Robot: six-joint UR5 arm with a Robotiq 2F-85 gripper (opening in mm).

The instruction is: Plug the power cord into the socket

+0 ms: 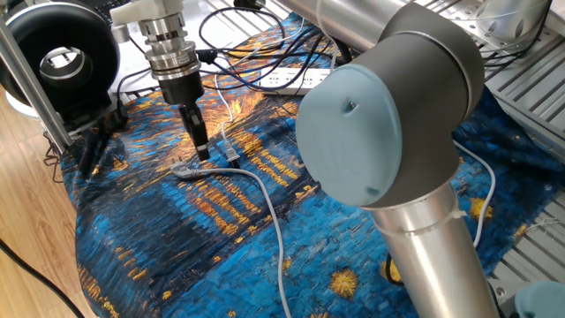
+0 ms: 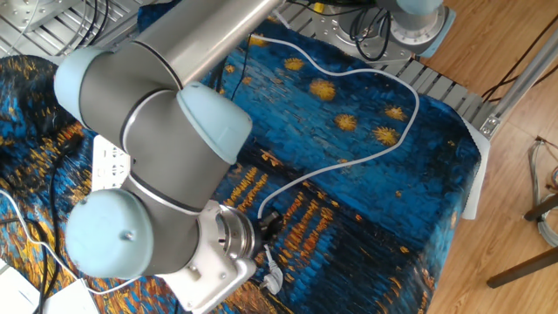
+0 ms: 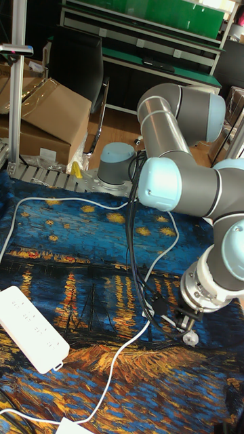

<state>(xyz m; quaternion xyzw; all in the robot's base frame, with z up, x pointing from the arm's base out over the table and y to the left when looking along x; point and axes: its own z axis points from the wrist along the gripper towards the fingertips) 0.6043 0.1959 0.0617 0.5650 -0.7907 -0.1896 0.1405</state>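
Gripper [image 1: 202, 148] points down at a slant over the cord's [image 1: 227, 115] plug end, lined up for a grasp; jaw state unreadable. Socket [image 3: 30, 328] lies well apart at 9 o'clock in the tall view.

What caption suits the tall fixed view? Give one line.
UR5 end effector low over the patterned cloth, near a pale plug; white socket far left.

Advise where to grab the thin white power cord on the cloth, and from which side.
Probably the small pale plug body, just behind its tip, rather than the limp thin white cable. It lies flat on the cloth, so come straight down, fingers across its narrow sides. The grey plug lies close by, so keep the gripper clear of it.
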